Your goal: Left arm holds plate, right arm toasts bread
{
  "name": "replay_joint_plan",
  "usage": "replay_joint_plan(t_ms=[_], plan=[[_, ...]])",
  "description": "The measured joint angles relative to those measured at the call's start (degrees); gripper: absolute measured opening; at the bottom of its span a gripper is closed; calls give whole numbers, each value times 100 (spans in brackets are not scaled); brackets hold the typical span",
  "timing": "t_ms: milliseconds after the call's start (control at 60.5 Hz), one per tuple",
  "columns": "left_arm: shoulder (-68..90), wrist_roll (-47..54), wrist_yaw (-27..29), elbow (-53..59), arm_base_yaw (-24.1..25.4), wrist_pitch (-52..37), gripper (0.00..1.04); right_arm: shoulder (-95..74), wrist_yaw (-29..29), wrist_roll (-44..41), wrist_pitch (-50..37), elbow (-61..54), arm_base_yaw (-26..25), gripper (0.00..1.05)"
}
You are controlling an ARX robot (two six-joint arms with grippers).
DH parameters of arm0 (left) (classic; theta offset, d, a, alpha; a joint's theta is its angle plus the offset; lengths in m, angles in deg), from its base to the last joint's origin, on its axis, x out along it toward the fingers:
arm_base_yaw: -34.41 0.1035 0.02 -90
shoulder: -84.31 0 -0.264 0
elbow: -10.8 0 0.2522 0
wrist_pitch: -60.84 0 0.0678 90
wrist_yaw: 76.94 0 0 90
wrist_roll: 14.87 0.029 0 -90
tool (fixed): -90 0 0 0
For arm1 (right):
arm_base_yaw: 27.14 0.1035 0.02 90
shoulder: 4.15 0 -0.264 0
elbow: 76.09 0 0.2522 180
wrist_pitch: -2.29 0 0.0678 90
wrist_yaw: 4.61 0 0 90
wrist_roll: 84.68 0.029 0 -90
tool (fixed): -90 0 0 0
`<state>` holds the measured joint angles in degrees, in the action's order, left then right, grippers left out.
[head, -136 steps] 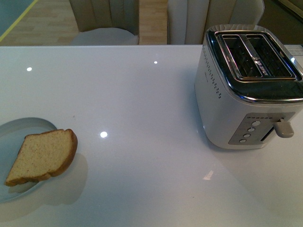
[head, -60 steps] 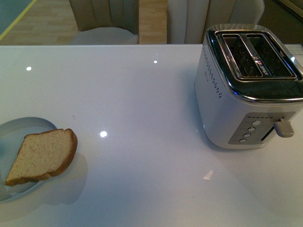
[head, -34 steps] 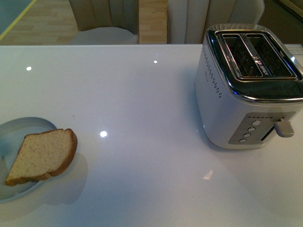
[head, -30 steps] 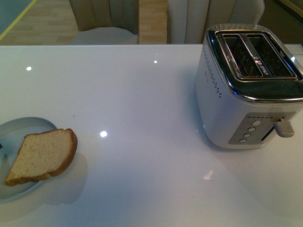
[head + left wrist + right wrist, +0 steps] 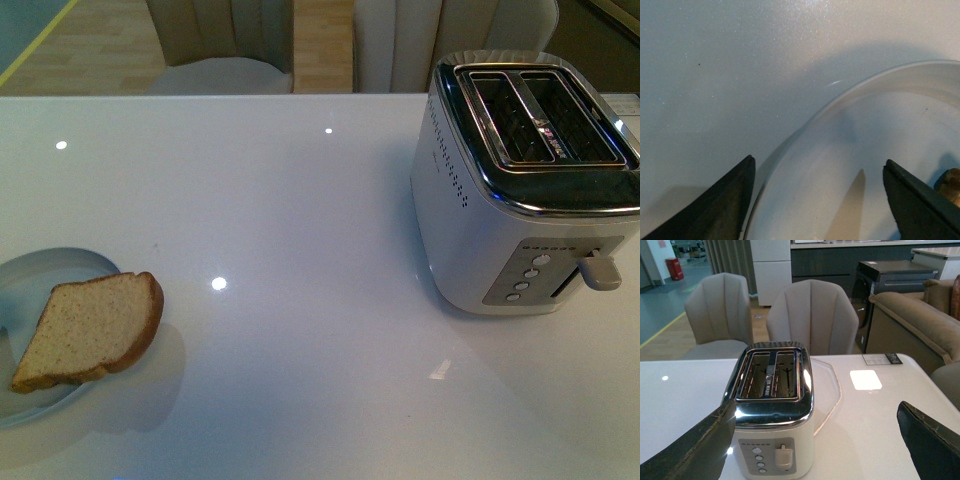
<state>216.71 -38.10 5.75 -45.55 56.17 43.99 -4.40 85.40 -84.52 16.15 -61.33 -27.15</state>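
Note:
The pale blue-grey plate (image 5: 50,268) lies at the table's left edge, partly cut off by the frame. On it rests the bread (image 5: 92,330), a tan slice with a brown crust that overhangs the plate's right rim. Neither arm shows in the front view. In the left wrist view my left gripper (image 5: 817,169) is open low over the plate (image 5: 880,125), one finger outside the rim and the other above the inside. A bit of bread crust (image 5: 950,182) peeks past that finger. My right gripper (image 5: 816,406) is open, facing the toaster from a distance.
A white and chrome two-slot toaster (image 5: 520,190) stands at the right of the glossy white table (image 5: 300,200), its slots empty and its lever (image 5: 600,272) up. Beige chairs (image 5: 810,315) stand behind the table's far edge.
Bread, plate and toaster have not moved. Only a faint shadow shifts at the plate's left edge.

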Motion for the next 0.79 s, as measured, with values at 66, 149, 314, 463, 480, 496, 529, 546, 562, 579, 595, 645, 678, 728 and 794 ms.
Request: replay_joint_plan(t_ms=[66,149,314,463,480,496,529,546,562,579,595,645,678,728,794], plan=[[7,-70,-37,2,9,0,60,0,0,-2,0,0,0,96],[13,-173,-109,2,26,11,48,0,0,0,0,0,0,96],[48,-402,-262,2,109,17,21,0,0,0,0,0,0,96],[50,-586,-535,2,190,20,3,0,0,0,0,0,0,96],[48,-610,-544,2,195,20,3,0,0,0,0,0,0,96],[48,-647,-553,2,203,20,3,0,0,0,0,0,0,96],[48,-726,-560,2,221,20,3,0,0,0,0,0,0,96],[48,-739,-566,2,232,20,3,0,0,0,0,0,0,96],[48,-791,-579,4,249,20,3,0,-2,0,0,0,0,96],[48,-831,-603,7,269,24,3,0,0,0,0,0,0,96],[48,-881,-616,9,286,26,3,0,0,0,0,0,0,96],[33,-1012,-667,46,334,24,3,0,0,0,0,0,0,96],[4,-1073,-695,81,356,24,3,0,0,0,0,0,0,96],[-94,-1117,-741,151,365,28,3,0,0,0,0,0,0,96],[-345,-1165,-820,271,350,57,3,0,0,0,0,0,0,96]])
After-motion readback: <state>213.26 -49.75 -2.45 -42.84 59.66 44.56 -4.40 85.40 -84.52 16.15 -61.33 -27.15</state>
